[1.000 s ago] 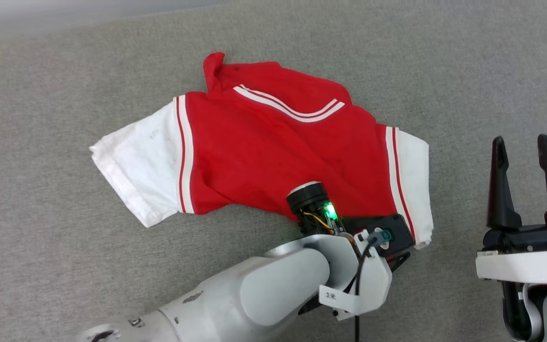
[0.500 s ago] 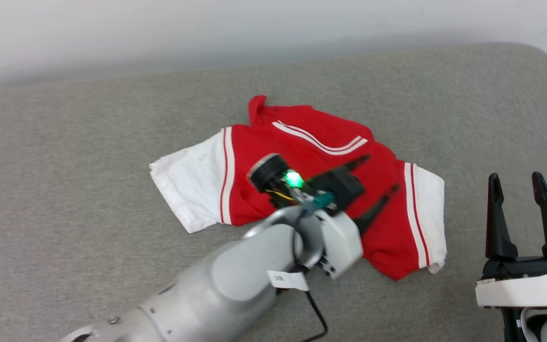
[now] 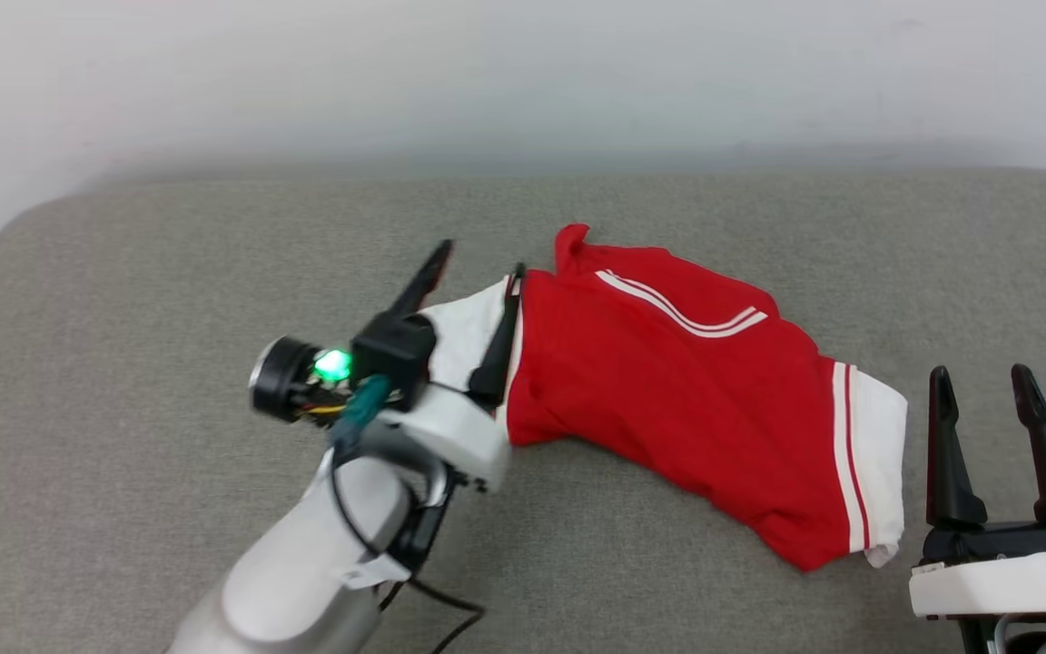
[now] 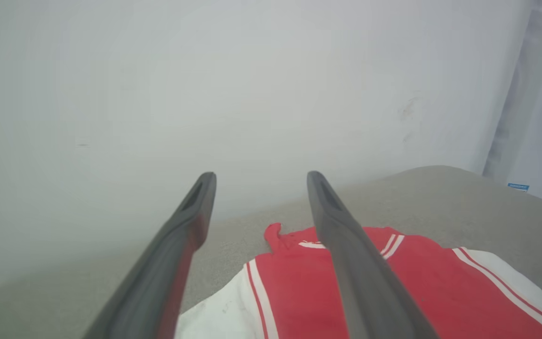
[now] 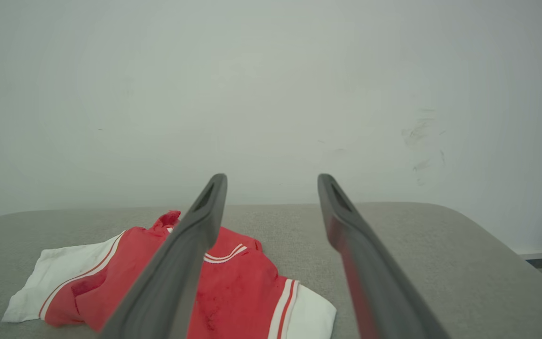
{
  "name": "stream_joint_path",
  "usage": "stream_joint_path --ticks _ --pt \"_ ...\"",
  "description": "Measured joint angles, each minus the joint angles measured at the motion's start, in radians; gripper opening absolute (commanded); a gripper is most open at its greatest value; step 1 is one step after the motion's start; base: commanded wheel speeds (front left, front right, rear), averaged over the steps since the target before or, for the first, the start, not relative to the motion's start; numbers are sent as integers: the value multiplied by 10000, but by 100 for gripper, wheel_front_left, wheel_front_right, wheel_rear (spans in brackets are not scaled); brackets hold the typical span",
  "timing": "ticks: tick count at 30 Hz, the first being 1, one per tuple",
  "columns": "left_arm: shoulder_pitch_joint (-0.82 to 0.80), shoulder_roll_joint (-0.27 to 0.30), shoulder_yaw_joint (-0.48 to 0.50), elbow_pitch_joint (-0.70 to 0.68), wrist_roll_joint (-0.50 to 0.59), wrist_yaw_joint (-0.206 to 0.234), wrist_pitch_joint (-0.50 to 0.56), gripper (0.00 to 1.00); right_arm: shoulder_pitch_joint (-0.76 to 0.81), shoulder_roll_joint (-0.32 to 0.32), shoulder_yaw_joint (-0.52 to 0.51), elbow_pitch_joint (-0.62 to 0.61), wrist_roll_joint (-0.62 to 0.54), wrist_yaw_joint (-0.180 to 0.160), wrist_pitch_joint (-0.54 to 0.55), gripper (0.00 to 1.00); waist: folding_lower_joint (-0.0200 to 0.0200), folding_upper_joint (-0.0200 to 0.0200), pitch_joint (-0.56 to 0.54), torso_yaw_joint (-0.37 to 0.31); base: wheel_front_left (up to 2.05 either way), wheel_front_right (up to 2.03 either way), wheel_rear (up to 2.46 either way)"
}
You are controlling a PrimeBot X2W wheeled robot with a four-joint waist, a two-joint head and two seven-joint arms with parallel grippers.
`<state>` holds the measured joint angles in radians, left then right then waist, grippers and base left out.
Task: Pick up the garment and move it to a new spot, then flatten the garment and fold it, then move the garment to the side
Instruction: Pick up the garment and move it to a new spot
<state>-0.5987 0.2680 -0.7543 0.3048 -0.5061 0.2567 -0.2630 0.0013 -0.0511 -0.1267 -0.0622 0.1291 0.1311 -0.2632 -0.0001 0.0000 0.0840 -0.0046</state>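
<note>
The grey woven surface [image 3: 123,272] before me has rounded corners at 10 and 2 o'clock and ends against a pale wall [image 3: 523,73] at 12. On it the garment [image 3: 686,381] lies rumpled, off toward 3 o'clock: neck trim toward 12, one white sleeve at 9, the other at 4.

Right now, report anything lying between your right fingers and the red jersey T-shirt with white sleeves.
Nothing visible does: only bare grey fabric surface separates the open right fingers from the white sleeve of the red jersey T-shirt.
</note>
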Motion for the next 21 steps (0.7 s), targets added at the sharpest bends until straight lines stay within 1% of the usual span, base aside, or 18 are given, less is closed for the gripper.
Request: stream_joint_path --ticks 3,6,11,15,21 --pt "814 188 924 -625 393 119 0 100 51 2 -6 25 27 0 -2 100 0 0 -119 175 0 0 0" --pt "1663 343 1797 -1091 761 123 0 100 125 2 -21 52 117 0 0 100 0 0 -216 319 0 0 0" --pt "3039 360 3104 -1634 1308 73 0 100 219 0 -29 130 217 0 0 100 0 0 -352 467 0 0 0" --pt "4096 221 4000 -1881 1712 -69 0 100 371 2 0 221 259 0 0 100 0 0 -468 519 0 0 0" --pt "5205 -259 5148 -2107 2284 -368 0 100 554 0 4 341 313 0 0 100 0 0 -613 553 0 0 0"
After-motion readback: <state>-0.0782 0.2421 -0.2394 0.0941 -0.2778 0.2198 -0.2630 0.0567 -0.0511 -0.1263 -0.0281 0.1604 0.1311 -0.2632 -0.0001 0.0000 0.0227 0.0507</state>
